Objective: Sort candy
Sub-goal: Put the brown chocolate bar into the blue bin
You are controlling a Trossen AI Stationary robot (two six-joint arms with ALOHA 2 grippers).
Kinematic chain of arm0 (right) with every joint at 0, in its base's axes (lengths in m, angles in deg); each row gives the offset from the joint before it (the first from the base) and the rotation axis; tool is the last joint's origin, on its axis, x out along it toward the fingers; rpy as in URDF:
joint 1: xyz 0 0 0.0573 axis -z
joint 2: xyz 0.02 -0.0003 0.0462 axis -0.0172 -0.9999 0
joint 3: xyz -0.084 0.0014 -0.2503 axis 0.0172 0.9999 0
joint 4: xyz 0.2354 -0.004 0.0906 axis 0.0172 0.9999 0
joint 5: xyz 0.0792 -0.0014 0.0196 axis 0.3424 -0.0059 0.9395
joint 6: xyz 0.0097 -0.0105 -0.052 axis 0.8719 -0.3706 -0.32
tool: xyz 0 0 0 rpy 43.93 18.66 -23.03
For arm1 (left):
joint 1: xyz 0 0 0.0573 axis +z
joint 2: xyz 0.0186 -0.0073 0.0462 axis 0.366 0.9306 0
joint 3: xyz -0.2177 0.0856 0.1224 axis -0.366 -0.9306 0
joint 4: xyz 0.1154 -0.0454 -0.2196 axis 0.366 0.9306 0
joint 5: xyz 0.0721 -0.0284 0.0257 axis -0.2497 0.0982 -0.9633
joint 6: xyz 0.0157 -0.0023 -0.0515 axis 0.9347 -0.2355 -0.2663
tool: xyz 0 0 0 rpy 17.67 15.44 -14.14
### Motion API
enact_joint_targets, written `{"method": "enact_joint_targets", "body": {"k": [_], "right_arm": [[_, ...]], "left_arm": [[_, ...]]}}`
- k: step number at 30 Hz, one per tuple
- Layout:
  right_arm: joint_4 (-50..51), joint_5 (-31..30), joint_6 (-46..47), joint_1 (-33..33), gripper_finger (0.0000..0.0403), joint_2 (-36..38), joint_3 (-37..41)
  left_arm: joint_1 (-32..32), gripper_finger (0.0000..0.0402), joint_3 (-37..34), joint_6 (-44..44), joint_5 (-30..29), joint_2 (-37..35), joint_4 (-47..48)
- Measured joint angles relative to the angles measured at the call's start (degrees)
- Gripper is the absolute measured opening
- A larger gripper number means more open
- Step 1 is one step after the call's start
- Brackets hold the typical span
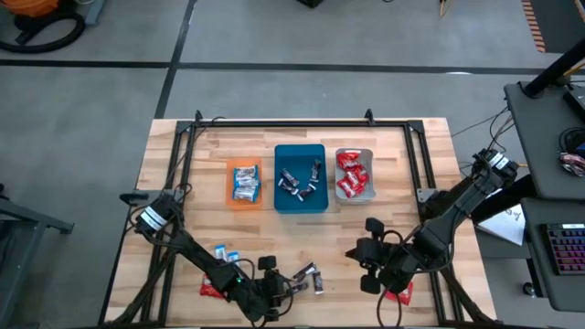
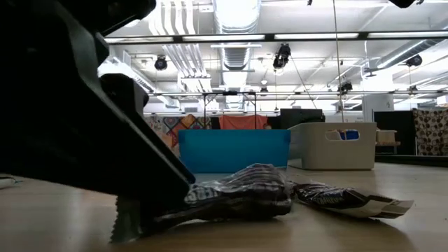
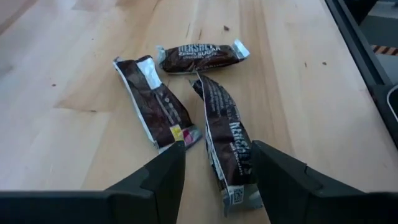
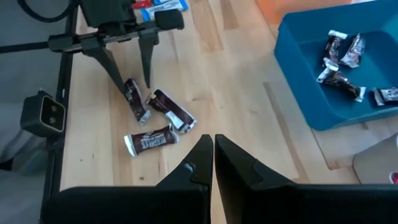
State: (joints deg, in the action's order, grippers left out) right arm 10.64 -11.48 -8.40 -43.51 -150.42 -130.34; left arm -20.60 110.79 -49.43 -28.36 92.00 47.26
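Candy in brown wrappers, three pieces (image 3: 205,109), lies loose on the table (image 3: 298,93) at its near edge, about midway along. Your left gripper (image 3: 214,171) stands over them with its fingers spread, one bar (image 3: 227,140) between the tips, not yet pinched. More brown candy sits in the teal tray (image 1: 300,205), blue-and-white in the orange tray (image 1: 245,203) on its left, red in the grey tray (image 1: 368,195) on its right. Loose blue pieces (image 1: 225,255) and a red one (image 1: 210,291) lie left of the gripper. Your right gripper (image 4: 213,152) hovers near right, fingers closed on nothing.
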Motion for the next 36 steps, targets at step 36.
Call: {"method": "enact_joint_targets", "body": {"k": [36], "right_arm": [[-0.58, -1.66, -0.33, 0.00, 0.0009, 0.00, 0.38]], "left_arm": [[-0.85, 0.0013, -0.22, 3.67, -0.95, -11.86, 12.26]]}}
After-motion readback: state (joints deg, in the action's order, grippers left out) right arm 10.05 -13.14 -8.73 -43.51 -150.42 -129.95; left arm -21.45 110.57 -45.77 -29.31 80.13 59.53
